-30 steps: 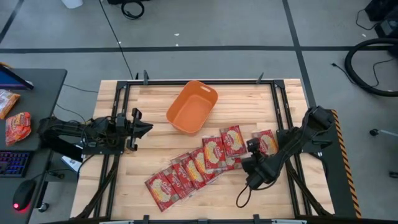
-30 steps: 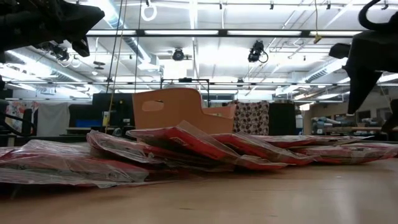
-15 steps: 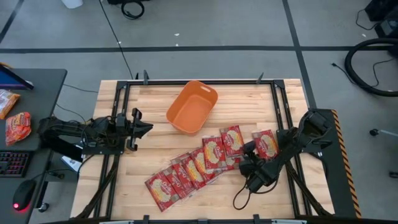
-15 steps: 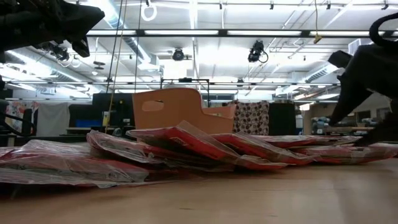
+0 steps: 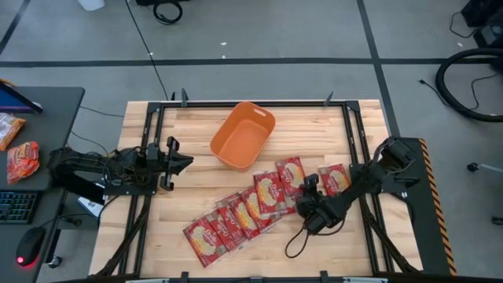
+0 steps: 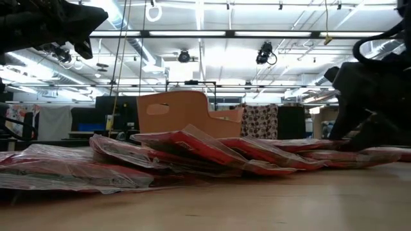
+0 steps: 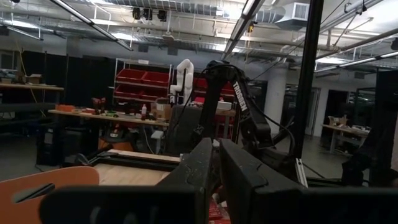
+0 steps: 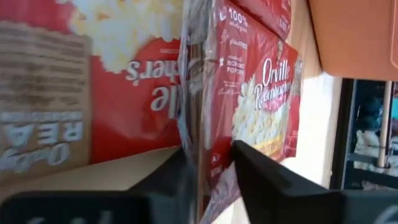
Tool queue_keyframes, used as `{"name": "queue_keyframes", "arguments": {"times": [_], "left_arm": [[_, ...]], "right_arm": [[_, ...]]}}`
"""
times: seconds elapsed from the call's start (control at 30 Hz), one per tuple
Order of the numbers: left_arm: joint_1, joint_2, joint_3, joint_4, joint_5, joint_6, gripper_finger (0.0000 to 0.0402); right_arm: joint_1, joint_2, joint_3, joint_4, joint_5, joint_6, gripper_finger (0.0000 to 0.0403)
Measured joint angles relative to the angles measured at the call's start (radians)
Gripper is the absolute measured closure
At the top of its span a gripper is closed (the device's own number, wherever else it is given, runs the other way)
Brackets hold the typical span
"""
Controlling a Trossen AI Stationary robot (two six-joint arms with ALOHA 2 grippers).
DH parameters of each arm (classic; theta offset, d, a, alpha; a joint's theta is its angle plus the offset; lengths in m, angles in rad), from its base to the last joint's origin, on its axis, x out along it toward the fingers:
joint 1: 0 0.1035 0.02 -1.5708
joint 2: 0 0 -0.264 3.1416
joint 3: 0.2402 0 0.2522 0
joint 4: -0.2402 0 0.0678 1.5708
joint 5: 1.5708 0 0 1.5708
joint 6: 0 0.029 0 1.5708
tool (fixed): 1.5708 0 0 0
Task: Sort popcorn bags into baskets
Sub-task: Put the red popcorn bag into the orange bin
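On the table's right side the right gripper [image 5: 308, 191] pinches the edge of a popcorn bag [image 8: 249, 106] in the overlapping row of bags [image 5: 244, 211]. Orange basket [image 5: 242, 135] sits far-centre. Left gripper [image 5: 182, 161] waits at left, fingers together.

Two dark, cable-trailing arms [image 5: 369, 185]

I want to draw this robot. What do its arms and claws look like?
Both arms are black and chunky with joints. The right arm trails a thin black cable that curls onto the table. The arm seen from the left wrist camera has white "Trossen" lettering. Each claw has two flat dark fingers.
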Motion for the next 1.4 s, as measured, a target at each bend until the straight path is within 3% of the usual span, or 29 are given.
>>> {"name": "queue_keyframes", "arguments": {"times": [0.2,0.73,1.13,1.4], "left_arm": [[0.000,0.000,0.000,-0.002,0.000,0.000,0.0365],[0.000,0.000,0.000,-0.002,-0.004,0.000,0.0365],[0.000,0.000,0.000,-0.002,-0.004,0.000,0.0365],[0.000,0.000,0.000,0.001,-0.031,-0.017,0.0365]], "right_arm": [[-0.035,0.000,0.069,-0.108,-0.072,-0.013,0.0382],[-0.280,-0.116,0.431,-0.418,-0.228,-0.058,0.0380],[-0.505,-0.194,0.742,-0.394,-0.249,-0.191,0.0380],[-0.660,-0.141,0.756,-0.169,-0.440,-0.275,0.0380]]}}
